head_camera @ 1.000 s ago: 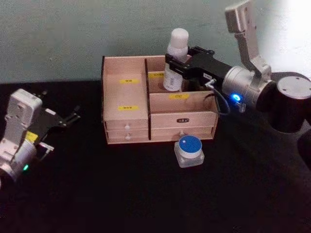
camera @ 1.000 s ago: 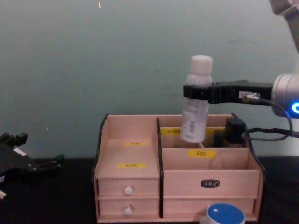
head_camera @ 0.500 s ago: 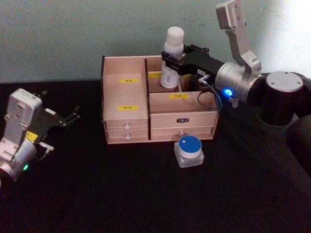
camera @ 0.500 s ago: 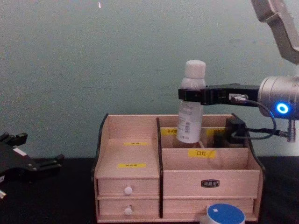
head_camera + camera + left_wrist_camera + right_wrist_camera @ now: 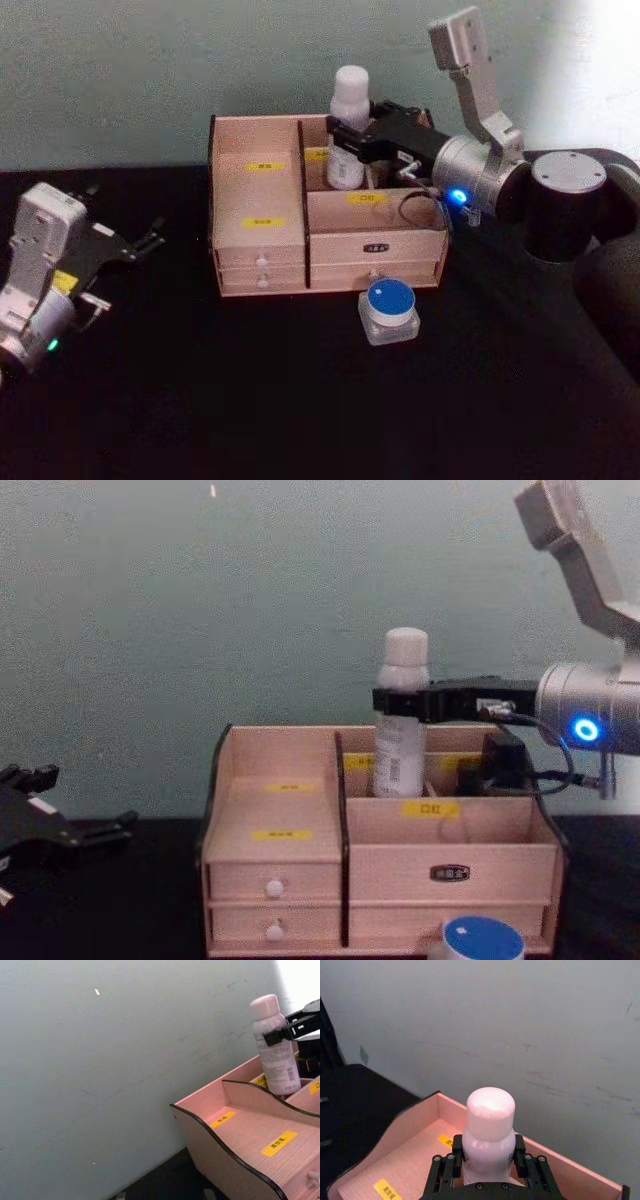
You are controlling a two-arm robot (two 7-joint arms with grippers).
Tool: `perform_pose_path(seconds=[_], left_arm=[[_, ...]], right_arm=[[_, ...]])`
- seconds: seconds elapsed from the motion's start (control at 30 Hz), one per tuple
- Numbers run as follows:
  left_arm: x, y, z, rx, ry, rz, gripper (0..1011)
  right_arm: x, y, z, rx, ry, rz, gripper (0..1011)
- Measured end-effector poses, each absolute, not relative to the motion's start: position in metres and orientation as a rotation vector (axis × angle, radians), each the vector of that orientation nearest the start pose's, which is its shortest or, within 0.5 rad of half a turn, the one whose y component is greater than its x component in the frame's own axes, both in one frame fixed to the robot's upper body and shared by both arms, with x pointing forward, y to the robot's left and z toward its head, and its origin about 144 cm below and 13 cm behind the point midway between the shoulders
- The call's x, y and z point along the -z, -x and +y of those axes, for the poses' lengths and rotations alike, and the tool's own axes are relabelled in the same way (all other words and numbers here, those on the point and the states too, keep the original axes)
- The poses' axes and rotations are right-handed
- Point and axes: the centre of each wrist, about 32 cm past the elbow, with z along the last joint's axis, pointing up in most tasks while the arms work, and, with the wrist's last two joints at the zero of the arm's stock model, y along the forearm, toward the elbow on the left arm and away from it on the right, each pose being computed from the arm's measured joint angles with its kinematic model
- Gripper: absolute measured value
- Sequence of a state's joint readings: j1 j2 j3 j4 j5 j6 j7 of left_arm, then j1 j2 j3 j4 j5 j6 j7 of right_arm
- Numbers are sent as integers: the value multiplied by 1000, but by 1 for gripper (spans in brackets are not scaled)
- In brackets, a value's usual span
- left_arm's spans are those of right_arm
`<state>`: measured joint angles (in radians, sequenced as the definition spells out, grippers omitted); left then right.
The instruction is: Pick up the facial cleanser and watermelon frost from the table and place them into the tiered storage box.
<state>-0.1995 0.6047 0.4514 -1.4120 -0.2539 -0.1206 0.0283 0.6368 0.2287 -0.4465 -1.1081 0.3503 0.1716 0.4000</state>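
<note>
The facial cleanser (image 5: 349,120), a tall white bottle, is held upright, being lowered into the back middle compartment of the tiered storage box (image 5: 258,215). My right gripper (image 5: 347,138) is shut on its upper body, just below the cap. From the chest, the facial cleanser (image 5: 400,742) has its base hidden behind the box's inner wall, with the right gripper (image 5: 401,701) clamped across it. The wrist camera looks down on the cap of the facial cleanser (image 5: 490,1107). The watermelon frost (image 5: 389,308), a blue-lidded jar, sits on the table just in front of the box. My left gripper (image 5: 152,233) rests open at the far left.
The wooden tiered storage box (image 5: 280,810) stands against the green wall, drawers facing me. The watermelon frost (image 5: 482,942) is close to the box's front right corner. Black tabletop stretches in front and to the left.
The right gripper has carried the facial cleanser down and slightly left into the back middle compartment, and the bottle has gone from tilted to upright. The left arm has not moved.
</note>
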Motion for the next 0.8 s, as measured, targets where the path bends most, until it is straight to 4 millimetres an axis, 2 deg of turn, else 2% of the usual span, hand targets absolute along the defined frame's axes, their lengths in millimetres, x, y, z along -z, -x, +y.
perform_pose_path(seconds=[0.8], left_arm=[[-1140, -489, 310, -1248, -304, -285, 1001]], right_arm=[[-1202, -615, -203, 896, 190, 81, 590]])
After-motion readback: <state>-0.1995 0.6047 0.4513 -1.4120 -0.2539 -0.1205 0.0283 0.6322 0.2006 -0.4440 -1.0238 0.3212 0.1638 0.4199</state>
